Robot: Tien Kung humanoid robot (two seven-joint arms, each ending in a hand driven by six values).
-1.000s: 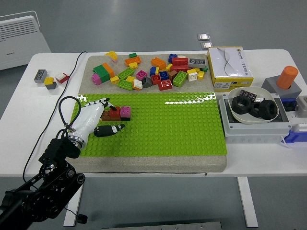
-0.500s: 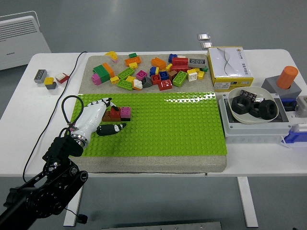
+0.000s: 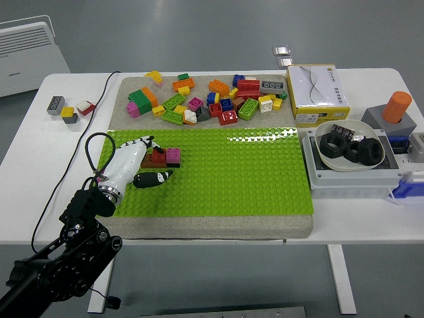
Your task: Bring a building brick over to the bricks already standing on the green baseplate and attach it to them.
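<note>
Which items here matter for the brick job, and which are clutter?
Job:
- green studded baseplate
- red and pink bricks standing on it
- loose pile of coloured bricks
- white left hand

Lying about:
- yellow-and-white carton
- white bowl of black rings
- orange cylinder
- white heater

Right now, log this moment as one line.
left hand: at brick cluster | baseplate: left side | loose bricks: behind | right arm: unseen

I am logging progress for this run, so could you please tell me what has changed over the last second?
The left hand has barely moved. Its fingers still lie against the small brick cluster, where the brown and pink bricks have not moved. The loose brick pile beyond the plate is unchanged. No right hand shows.
</note>
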